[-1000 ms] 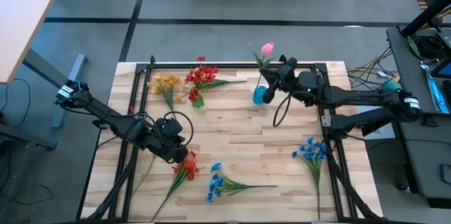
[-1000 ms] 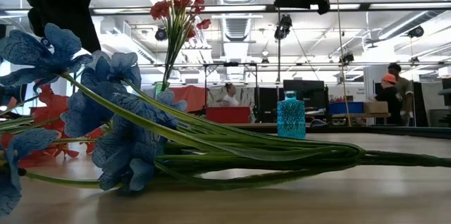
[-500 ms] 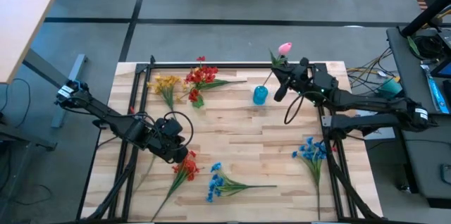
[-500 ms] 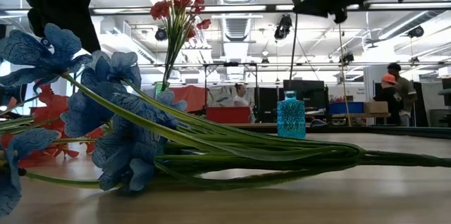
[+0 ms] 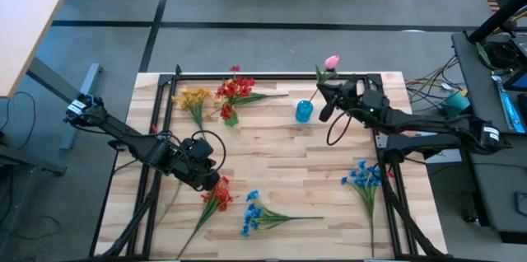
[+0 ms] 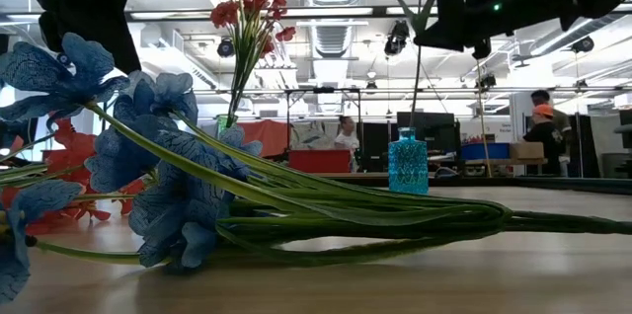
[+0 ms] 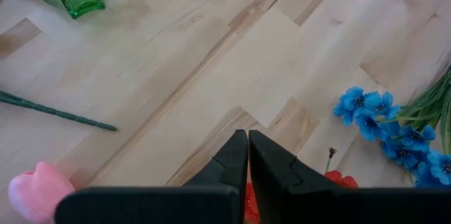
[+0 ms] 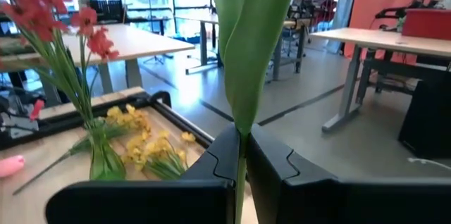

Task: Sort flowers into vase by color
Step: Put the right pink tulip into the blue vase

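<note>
Wooden table [image 5: 280, 159] with a black frame around it holds all the flowers. Two dark arms reach over it, one from each side.

Up high at the far edge, the right gripper [image 5: 324, 95] is squeezed shut on the stem of a pink flower [image 5: 332, 63]. The pink bud sticks up above the gripper, and the stem hangs down over the little blue vase [image 5: 304, 111]. In the low view the stem comes down just above the vase's mouth, but I cannot tell if it is inside yet.

Down near the front, the left gripper [image 5: 216, 181] has its jaws shut with nothing between them. It sits right by a red flower [image 5: 216, 198] lying on the wood.

Next to that red one lies a blue flower [image 5: 257, 213], and another blue flower [image 5: 364, 178] lies near the right side.

At the far left a green vase [image 5: 228, 114] stands with red flowers [image 5: 235, 90] in it. Yellow flowers [image 5: 194, 100] lie just beside it.

Another pink bud [image 7: 36, 189] and a loose green stem [image 7: 56, 112] show on the wood in the left wrist view.
</note>
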